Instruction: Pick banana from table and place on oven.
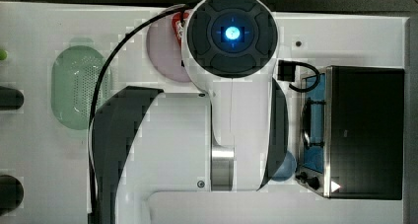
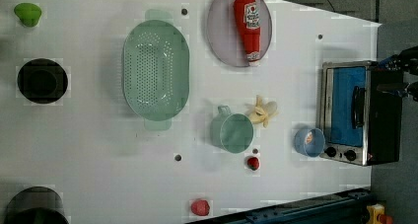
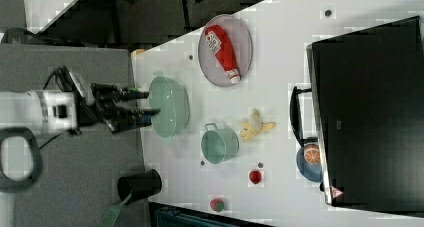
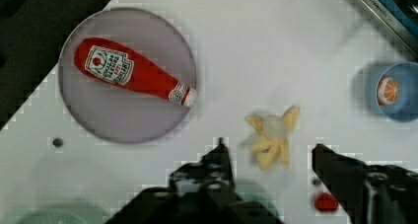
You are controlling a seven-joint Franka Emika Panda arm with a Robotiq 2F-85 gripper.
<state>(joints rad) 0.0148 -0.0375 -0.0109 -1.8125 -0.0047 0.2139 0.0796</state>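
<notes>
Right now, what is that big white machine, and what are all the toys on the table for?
It is a robot arm, seen from above in the top view. Its claw, the end effector, is open and holds nothing. The wrist view looks down from that claw. The left and right views show the white table. On it lie a toy banana, a ketchup bottle on a plate, a green strainer, a green cup and a small oven. The banana should go on the oven.
</notes>
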